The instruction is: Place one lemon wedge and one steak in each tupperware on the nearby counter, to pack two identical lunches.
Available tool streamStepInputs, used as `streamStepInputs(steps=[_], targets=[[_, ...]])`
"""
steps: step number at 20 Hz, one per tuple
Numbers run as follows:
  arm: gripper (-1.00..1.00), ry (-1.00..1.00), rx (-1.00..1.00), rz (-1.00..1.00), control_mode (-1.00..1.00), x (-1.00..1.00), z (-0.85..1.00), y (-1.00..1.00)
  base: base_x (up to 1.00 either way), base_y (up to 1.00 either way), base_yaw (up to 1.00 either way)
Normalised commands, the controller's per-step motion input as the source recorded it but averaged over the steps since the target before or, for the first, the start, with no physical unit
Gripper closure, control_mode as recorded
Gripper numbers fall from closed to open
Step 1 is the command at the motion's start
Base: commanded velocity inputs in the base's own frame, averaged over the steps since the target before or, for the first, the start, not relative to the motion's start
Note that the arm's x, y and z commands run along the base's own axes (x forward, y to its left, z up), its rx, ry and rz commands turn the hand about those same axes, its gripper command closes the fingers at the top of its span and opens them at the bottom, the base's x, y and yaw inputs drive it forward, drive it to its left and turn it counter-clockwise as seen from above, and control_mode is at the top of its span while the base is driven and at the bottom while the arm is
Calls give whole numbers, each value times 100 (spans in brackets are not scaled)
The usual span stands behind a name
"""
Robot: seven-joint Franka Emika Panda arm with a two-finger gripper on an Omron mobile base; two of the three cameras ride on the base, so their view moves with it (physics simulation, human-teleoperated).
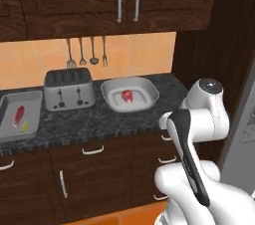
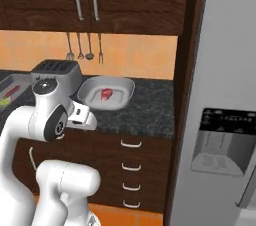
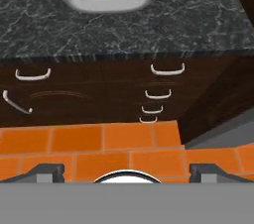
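The tub holds one steak but no lemon; the empty, wide-open gripper might skip it.

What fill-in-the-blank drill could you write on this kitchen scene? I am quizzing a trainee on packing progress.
1. The deep pale grey-white tub holds one red ____.
2. The shallow flat grey tray holds a red steak and a yellow-green ____.
3. Between tray and tub stands a silver ____.
4. The gripper fingers stand ____, holding nothing.

Missing words: steak; lemon wedge; toaster; open
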Motion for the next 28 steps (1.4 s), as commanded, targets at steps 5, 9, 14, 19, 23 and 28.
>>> streamStepInputs(steps=[5, 9, 14, 19, 23, 28], targets=[[-100, 0, 0, 0, 100, 0, 0, 0, -38, -99, -7], [-100, 0, 0, 0, 100, 0, 0, 0, -5, -100, -4], [-100, 0, 0, 0, 100, 0, 0, 0, -10, -97, 0], [-100, 0, 0, 0, 100, 0, 0, 0, -38, -67, 0], [-100, 0, 0, 0, 100, 0, 0, 0, -25, -48, 0], [-100, 0, 0, 0, 100, 0, 0, 0, 13, -31, 3]])
